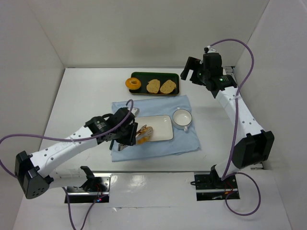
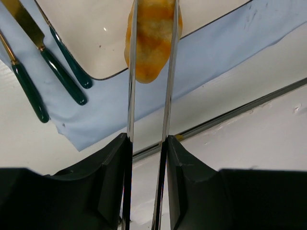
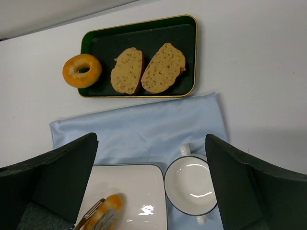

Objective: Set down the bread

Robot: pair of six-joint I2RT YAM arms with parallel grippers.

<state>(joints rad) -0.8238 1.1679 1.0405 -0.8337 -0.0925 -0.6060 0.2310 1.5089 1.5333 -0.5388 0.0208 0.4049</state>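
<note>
left gripper (image 1: pixel 136 136): we saw it pinched narrow on the metal tongs that hold the bread.
bread spot: over the plate (image 1: pixel 163 125), at its 8 o'clock corner.
right gripper (image 1: pixel 199 72): spread wide, empty.
risk: we judged that release there could roll it off the rim onto the cloth (image 1: pixel 187 139).

The left arm (image 1: pixel 72 143) is stretched low from its base at the near left toward the middle of the scene, and its wrist is turned to the right. The left gripper (image 1: pixel 140 134) is closed, and the bread (image 2: pixel 152 43) is pressed between the two thin arms of the metal tongs it holds. The right arm (image 1: pixel 237 110) is raised toward the far right, where the right gripper (image 1: pixel 194 72) is held high with its jaws set wide apart.
</note>
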